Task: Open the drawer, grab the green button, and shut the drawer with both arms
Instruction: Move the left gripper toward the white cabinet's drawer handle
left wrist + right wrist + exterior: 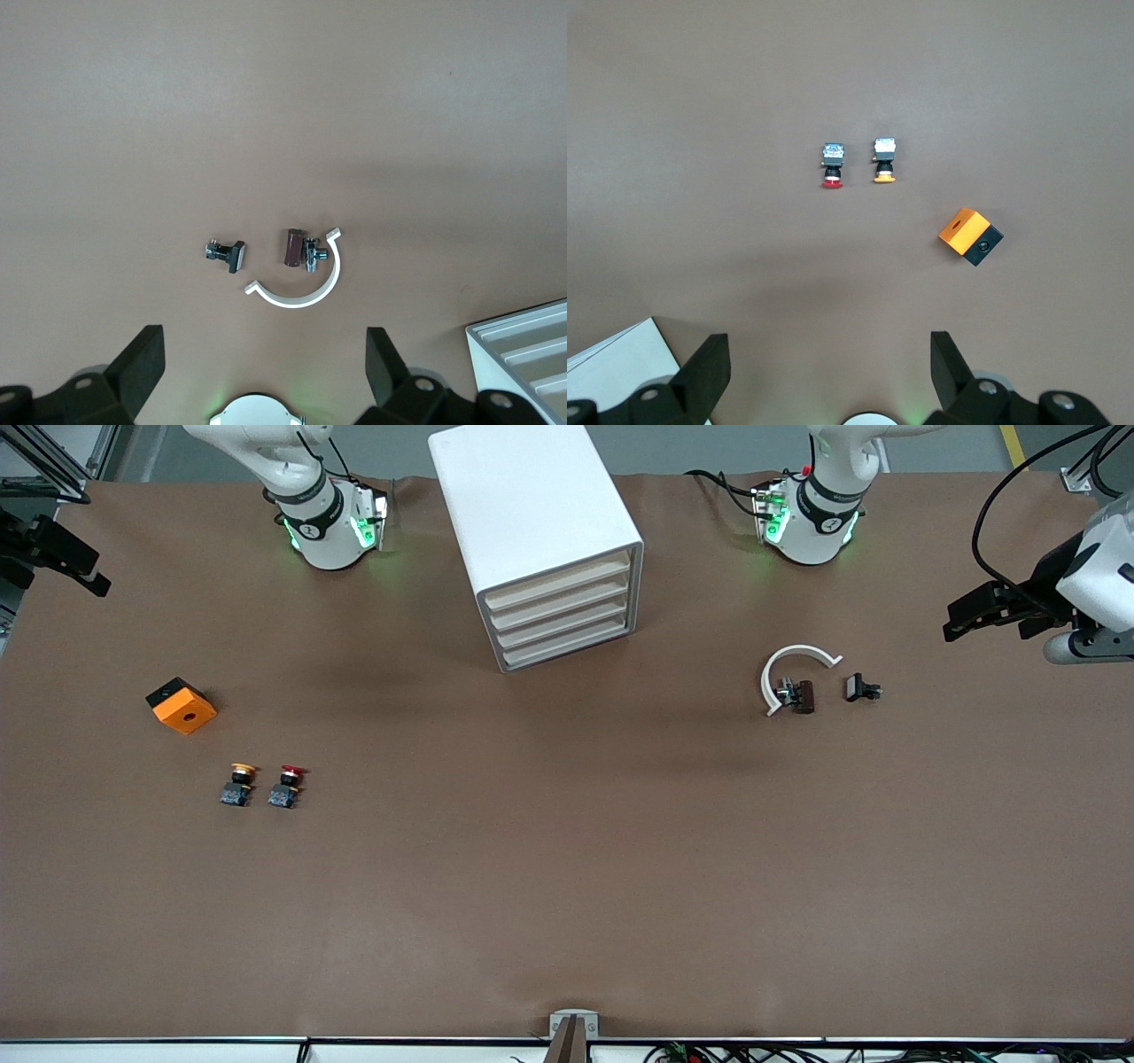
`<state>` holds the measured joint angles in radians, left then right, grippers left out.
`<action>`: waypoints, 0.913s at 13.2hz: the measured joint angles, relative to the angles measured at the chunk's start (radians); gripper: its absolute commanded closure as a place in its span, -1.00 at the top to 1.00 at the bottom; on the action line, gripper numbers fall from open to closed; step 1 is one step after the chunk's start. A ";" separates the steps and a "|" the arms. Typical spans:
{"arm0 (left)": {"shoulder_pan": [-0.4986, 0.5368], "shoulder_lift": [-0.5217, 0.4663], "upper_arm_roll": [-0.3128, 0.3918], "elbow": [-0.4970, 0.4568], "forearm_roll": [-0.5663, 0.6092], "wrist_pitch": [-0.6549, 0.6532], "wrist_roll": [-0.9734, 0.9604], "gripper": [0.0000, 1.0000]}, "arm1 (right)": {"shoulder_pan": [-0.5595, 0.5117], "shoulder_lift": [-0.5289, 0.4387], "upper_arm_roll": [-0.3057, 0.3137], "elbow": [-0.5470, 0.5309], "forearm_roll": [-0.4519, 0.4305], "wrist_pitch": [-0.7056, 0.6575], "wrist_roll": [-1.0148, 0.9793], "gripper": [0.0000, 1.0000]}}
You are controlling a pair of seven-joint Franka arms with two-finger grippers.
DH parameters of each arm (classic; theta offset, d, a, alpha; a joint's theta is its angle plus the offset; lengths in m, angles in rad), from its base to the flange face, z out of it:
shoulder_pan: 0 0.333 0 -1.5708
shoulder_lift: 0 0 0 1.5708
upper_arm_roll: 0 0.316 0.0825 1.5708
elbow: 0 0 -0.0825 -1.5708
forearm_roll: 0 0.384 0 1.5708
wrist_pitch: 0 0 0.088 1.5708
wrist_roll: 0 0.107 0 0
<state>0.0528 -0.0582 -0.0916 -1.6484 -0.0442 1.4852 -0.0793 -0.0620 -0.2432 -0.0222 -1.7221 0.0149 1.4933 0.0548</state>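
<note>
The green button is not showing in any view. The white drawer box [540,540] is sitting on the counter [567,886] between the two arm bases. All four of its drawers are looking shut, so the inside is hidden. Which way the button is pointing cannot be told.

The drawer fronts are facing the front camera, turned a little toward the left arm's end.

The left gripper [961,620] is hanging over the left arm's end of the counter, partly cut off by the edge of the front view. Its fingers [142,363] are standing wide apart and are holding nothing. Under it are lying a white curved piece [297,297], a small brown part [293,247] inside the curve, and a small black part [232,255] just beside it.

The right gripper [84,571] is hanging over the right arm's end, also partly cut off. Its fingers [709,372] are wide apart too and are touching nothing. Under it are lying a yellow-capped button [884,159], a red-capped button [832,165] just beside it, and an orange box [970,236] near them.
</note>
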 measured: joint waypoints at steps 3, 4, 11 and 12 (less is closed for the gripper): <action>-0.002 0.000 0.000 0.004 0.000 0.000 0.002 1.00 | 0.000 0.000 0.000 0.000 0.000 0.000 0.000 1.00; -0.002 0.003 0.000 0.011 0.000 0.000 0.002 1.00 | 0.000 0.000 0.000 0.000 0.000 0.000 0.000 1.00; 0.008 0.074 0.004 0.011 0.000 -0.018 0.002 1.00 | 0.000 0.000 -0.001 0.000 -0.003 0.000 0.000 1.00; 0.007 0.097 0.003 0.005 -0.005 -0.018 0.002 1.00 | 0.000 0.000 -0.001 0.000 -0.003 0.000 0.000 1.00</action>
<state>0.0600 0.0393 -0.0884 -1.6434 -0.0491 1.4676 -0.0776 -0.0621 -0.2430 -0.0229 -1.7222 0.0116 1.4931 0.0546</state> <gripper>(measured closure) 0.000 0.000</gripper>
